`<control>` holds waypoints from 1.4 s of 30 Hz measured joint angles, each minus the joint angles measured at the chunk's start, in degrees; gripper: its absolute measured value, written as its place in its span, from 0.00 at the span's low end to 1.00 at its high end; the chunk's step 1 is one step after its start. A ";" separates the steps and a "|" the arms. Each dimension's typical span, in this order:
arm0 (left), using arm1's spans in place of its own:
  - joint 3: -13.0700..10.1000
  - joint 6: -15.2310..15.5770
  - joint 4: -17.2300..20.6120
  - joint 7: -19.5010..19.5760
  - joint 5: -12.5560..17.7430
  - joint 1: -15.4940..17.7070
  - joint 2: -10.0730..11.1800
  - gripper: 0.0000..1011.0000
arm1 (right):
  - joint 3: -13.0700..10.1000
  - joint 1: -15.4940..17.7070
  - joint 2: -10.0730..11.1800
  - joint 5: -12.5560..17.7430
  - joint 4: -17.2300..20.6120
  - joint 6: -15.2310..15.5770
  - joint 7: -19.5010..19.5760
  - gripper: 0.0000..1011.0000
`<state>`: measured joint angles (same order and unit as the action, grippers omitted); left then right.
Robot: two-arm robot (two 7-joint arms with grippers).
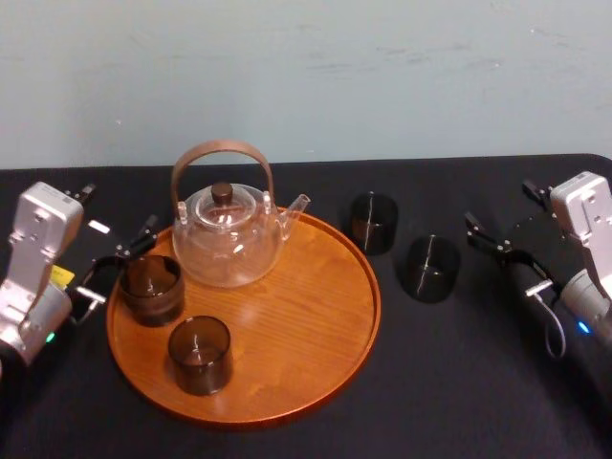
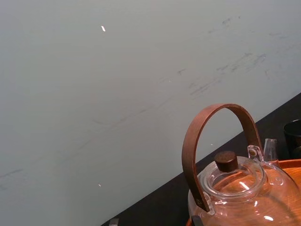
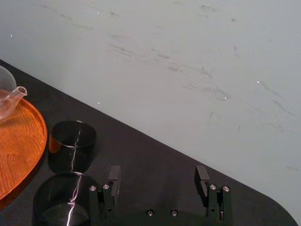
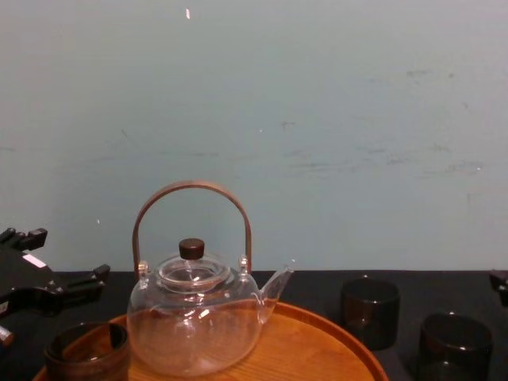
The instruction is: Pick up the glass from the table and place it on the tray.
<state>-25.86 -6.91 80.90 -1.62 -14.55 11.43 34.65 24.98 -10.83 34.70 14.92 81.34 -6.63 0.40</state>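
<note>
1. Black table [image 1: 459, 382]: bare to the right of the table glasses, with room for an approach.
2. Round wooden tray [image 1: 316, 325], centre. Raised rim likely to catch a glass carried too low and tip it.
3. Clear teapot [image 1: 229, 239], on the tray's back left. Spout aimed toward the table glasses, in the way of a low straight sweep.
4. Left gripper [image 1: 120, 268]: fingers apart, empty, just beside a dark glass [image 1: 151, 287] at the tray's left edge. Second glass [image 1: 199, 354] near the front. Free room mainly on the tray's right half.
5. Right gripper [image 3: 158, 176]: fingers spread, holding nothing, to the right of the table glasses.
6. Two glasses on the table, right of the tray: near glass [image 1: 427, 268] and far glass [image 1: 373, 222], the latter just beside the rim. Close together, so risk of knocking one while closing on the other. Smooth walls, so slip likely under a light squeeze.
</note>
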 joint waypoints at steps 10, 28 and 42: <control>0.00 0.00 0.00 0.00 0.00 0.00 0.00 0.99 | -2.64 3.47 1.92 1.77 3.96 1.57 -2.87 0.99; 0.00 0.00 0.00 0.00 0.00 0.00 0.00 0.99 | -7.80 14.21 7.74 5.11 14.81 5.60 -7.71 0.99; 0.00 0.00 0.00 0.00 0.00 0.00 0.00 0.99 | -9.10 17.55 9.02 5.63 17.60 10.72 -11.36 0.99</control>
<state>-25.86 -6.91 80.90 -1.62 -14.55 11.43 34.65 15.88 6.72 43.72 20.55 98.94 4.09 -10.97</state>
